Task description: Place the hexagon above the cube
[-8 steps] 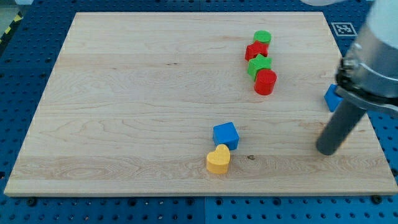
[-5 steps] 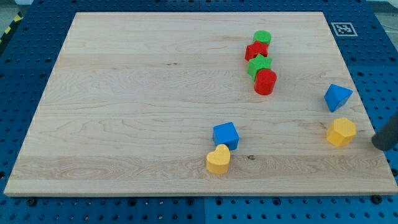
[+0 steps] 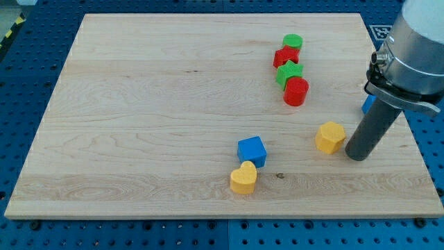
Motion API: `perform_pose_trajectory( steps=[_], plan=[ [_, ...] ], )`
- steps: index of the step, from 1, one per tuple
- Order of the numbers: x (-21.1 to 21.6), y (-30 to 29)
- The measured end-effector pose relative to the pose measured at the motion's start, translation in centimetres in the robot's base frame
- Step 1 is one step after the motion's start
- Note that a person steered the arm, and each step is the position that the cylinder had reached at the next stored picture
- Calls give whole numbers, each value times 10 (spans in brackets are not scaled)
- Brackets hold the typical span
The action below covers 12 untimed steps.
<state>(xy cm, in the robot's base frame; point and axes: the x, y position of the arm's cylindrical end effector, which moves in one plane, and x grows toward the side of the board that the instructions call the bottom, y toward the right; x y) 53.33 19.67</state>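
Observation:
The yellow hexagon (image 3: 330,137) lies on the wooden board (image 3: 152,104), right of centre. The blue cube (image 3: 252,151) sits to its left and a little lower, with a yellow heart (image 3: 243,178) touching the cube's lower left. My tip (image 3: 357,156) stands just right of the hexagon, close to it or touching it. The rod and arm rise towards the view's upper right.
A column of blocks stands at the upper right: a green cylinder (image 3: 293,42), a red star (image 3: 285,56), a green star (image 3: 289,72) and a red cylinder (image 3: 295,91). A blue block (image 3: 368,105) is mostly hidden behind the rod.
The yellow hexagon has slid left, from near the board's right edge towards the cube. My tip came back onto the board from the right and followed it.

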Motion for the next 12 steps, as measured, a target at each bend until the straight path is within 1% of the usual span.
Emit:
perform_pose_trajectory(
  steps=[1, 2, 3, 4, 5, 6, 7, 8, 9, 10, 11, 12],
  plan=[
    [-19, 0],
    [-30, -30],
    [-30, -78],
    [-30, -74],
    [-18, -45],
    [6, -42],
    [4, -74],
    [-10, -112],
    [-33, -127],
    [-34, -118],
    [-45, -103],
    [-71, -104]
  ],
)
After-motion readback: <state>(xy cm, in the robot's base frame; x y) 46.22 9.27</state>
